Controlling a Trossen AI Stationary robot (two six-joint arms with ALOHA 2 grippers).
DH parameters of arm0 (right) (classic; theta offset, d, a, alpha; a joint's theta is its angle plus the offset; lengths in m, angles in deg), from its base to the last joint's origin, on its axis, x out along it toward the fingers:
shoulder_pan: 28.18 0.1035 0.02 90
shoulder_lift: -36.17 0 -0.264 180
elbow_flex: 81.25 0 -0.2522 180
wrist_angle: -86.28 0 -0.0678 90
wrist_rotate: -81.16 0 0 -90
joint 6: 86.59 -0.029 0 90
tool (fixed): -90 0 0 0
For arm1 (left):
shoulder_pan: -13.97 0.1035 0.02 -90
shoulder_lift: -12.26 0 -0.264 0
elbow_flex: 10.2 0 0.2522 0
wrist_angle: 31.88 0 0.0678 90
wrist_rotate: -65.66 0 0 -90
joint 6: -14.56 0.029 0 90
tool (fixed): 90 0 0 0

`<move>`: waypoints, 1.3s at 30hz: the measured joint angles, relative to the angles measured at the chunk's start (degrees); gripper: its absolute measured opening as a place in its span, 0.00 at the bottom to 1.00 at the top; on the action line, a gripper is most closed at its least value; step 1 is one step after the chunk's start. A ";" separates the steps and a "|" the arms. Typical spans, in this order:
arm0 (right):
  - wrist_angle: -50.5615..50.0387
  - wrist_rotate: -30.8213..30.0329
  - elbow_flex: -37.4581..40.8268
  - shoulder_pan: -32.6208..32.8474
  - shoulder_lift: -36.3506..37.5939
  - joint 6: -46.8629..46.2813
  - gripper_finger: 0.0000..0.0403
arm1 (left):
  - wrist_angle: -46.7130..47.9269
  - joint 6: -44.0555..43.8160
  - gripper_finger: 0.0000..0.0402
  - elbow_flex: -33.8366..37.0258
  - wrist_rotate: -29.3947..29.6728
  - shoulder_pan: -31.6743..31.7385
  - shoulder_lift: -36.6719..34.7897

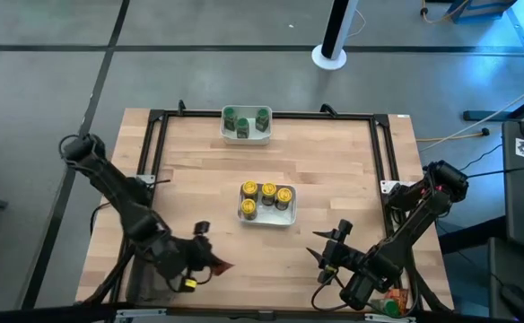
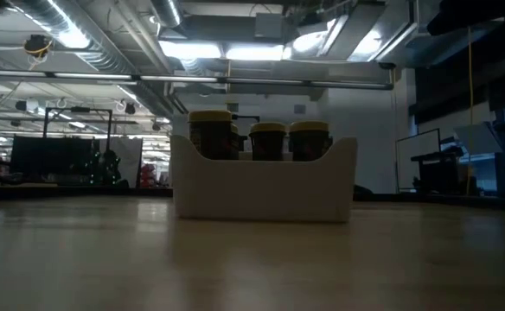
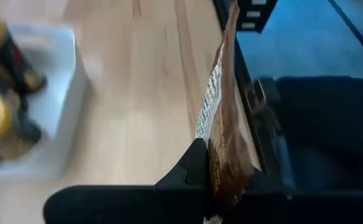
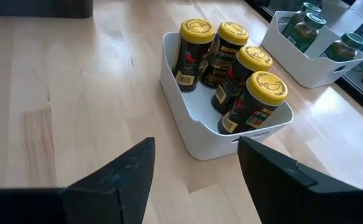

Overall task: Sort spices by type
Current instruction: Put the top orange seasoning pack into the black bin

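Observation:
A brown-orange spice packet sticks out of my left gripper, which is shut on it above the table's near left part. My right gripper hangs open over the near right part, nothing between its fingers. The middle white bowl holds several yellow-capped jars standing upright. A second white bowl at the far edge holds three green-capped jars. The low view shows only the middle bowl and its jars. My left gripper pinches the packet's near end between its two fingers. The packet stands on edge and runs on past the fingertips, its flat faces against the fingers. It is lifted clear of the table, pointing toward the middle bowl's side.
A black frame rail runs around the wooden table's left, far and right sides. Some orange and green items lie at the near right corner under the right arm. Bare wood lies between the two bowls and to either side of them.

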 joint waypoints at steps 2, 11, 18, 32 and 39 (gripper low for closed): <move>0.04 0.00 0.00 0.00 0.00 0.00 0.57 | 4.15 -5.12 0.00 0.00 0.00 -2.04 -1.17; -0.05 -0.46 0.00 -1.58 0.02 0.34 0.57 | 12.82 -24.44 0.00 0.01 0.46 -12.92 -2.90; 0.05 -0.46 0.00 -5.01 0.02 1.87 0.57 | 14.78 -36.60 0.00 0.00 7.16 -21.53 -2.90; 0.14 0.18 0.00 -8.44 0.02 4.20 0.57 | 25.46 -53.50 0.00 0.02 14.30 -31.15 2.36; 0.23 0.53 0.00 -8.35 0.02 2.92 0.57 | 29.84 -60.31 0.00 0.00 14.38 -34.64 5.84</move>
